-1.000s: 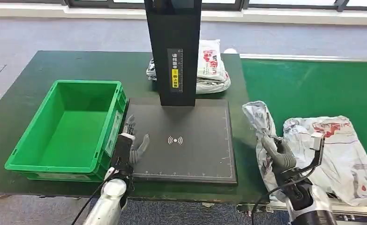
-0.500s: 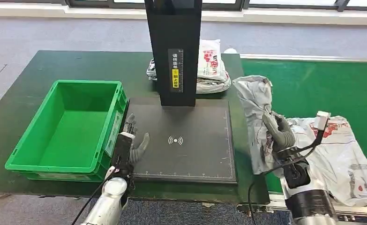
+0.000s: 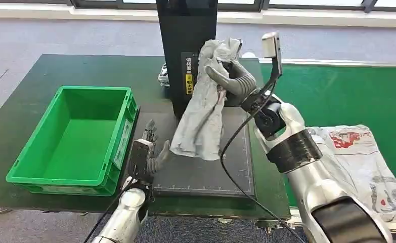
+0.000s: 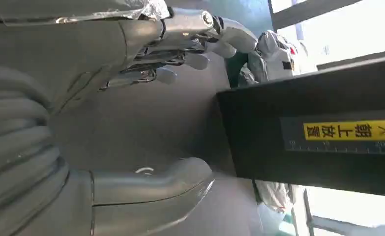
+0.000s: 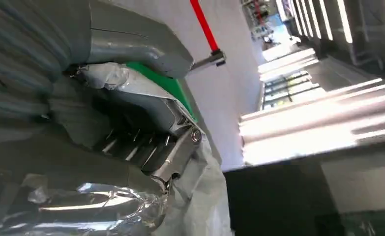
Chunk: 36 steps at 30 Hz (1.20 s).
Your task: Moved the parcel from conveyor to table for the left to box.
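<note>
- Green crate (image 3: pixel 69 136): it sits at the nine o'clock side of the worktop (image 3: pixel 29 96), open at the top, with nothing that I can see inside it. This is where the parcel has to end up, by my reading of the task.
- Left robot hand (image 3: pixel 147 154): it rests at the near left corner of the dark scanner pad (image 3: pixel 206 167), just beside the crate wall, fingers apart and holding nothing. The left wrist view shows the thumb and fingers (image 4: pixel 180 59) spread over the pad.
- Parcel (image 3: pixel 206 106): a grey plastic mailer hanging lengthwise, long axis nearly upright, its top pinched high and its lower edge dangling over the pad. That lower edge is at about three o'clock from the left robot hand and very close to it, so the left one is the nearer free hand for the boxing.
- Scanner column (image 3: pixel 186 50): the black post stands at twelve o'clock, right behind the hanging parcel. I would judge it the thing most likely to snag the bag if it swings back.
- Right robot hand (image 3: pixel 231 81): raised above the pad, fingers closed round the bunched top of the parcel. The right wrist view shows crumpled plastic (image 5: pixel 116 206) gripped under the fingers.
- Conveyor (image 3: pixel 337 96): the green belt at three o'clock carries another white mailer (image 3: pixel 362 162), well apart from the held one. More mailers (image 3: pixel 163 76) lie behind the column.
</note>
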Motion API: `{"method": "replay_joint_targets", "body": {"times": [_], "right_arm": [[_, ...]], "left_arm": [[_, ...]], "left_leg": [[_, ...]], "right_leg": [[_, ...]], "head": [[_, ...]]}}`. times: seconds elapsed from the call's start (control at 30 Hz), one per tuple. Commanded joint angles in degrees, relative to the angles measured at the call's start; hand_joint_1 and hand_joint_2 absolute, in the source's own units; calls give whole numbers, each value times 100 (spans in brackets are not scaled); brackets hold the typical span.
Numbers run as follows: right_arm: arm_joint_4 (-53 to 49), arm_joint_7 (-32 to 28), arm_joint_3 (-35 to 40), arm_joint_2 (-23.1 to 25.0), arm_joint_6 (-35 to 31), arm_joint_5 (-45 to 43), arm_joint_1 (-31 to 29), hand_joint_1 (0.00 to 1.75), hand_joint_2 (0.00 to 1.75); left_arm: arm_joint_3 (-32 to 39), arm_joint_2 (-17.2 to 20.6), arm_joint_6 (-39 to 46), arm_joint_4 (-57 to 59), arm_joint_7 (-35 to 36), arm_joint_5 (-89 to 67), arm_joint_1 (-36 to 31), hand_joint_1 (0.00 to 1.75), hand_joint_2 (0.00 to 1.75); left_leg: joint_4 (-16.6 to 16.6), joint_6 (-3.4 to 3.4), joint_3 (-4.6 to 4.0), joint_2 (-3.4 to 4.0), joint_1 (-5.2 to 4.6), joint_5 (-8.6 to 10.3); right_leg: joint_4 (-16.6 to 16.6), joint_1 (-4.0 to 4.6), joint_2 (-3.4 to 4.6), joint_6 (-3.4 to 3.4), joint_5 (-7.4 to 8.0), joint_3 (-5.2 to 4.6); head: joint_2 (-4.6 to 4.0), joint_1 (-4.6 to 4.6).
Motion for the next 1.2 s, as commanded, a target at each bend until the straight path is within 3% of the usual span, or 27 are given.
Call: {"method": "replay_joint_targets", "body": {"times": [0.03, 0.1, 0.13, 0.17, 0.3, 0.53, 0.7, 0.87, 1.2], "right_arm": [[744, 203, 1626, 124, -298, -465, -1330, 175, 175], [1064, 171, 1918, 92, -182, -544, -1337, 175, 175], [1198, 118, 2041, 76, -185, -519, -1290, 166, 175], [1275, 20, 2246, 41, -205, -331, -1225, 0, 175], [1390, -364, 2639, -81, -268, 148, -891, 0, 175], [1320, -299, 2686, -151, -424, 309, -884, 0, 175], [739, -703, 2661, -737, -582, 1359, 409, 0, 175], [646, -708, 2417, -949, -623, 1833, 941, 0, 175], [586, -723, 2365, -962, -611, 1895, 978, 0, 175]], "left_arm": [[-469, 172, 48, 885, -143, 237, -634, 0, 175], [-448, 222, 140, 907, -175, 364, -619, 0, 175], [-433, 234, 169, 903, -176, 415, -601, 0, 175], [-439, 249, 183, 881, -166, 437, -571, 0, 175], [-483, 272, 200, 781, -97, 461, -507, 0, 175], [-511, 282, 213, 742, -55, 476, -504, 0, 175], [-483, 350, 194, 436, 142, 451, -438, 0, 175], [-399, 403, 193, 340, 234, 408, -409, 0, 175], [-395, 404, 187, 305, 247, 395, -378, 0, 175]], "left_leg": [[3, 0, -6, 9, -7, 1], [1, -2, 1, 17, -3, -1], [-4, -4, 6, 25, -1, 1], [-6, -3, 12, 18, 0, 0], [-21, -4, 28, 6, 5, 4], [-4, -2, 8, -5, 3, 2], [-47, -2, 44, -28, 14, 18], [-27, 1, 36, -51, 17, 11], [-3, -1, 5, -22, 5, 0]], "right_leg": [[9, -7, 9, -2, 2, -12], [5, -3, 17, -3, 4, -7], [-1, -1, 23, -7, 8, -4], [-4, 0, 16, -6, 5, 6], [-22, 6, 6, -7, 7, 27], [-6, 3, -5, -4, 2, 8], [-61, 16, -29, -7, 15, 59], [-47, 18, -50, -3, 2, 58], [-11, 5, -17, -2, 0, 9]], "head": [[0, 0], [0, 0], [0, 0], [0, 0], [0, 0], [0, 0], [0, 2], [0, 0], [0, 0]]}}
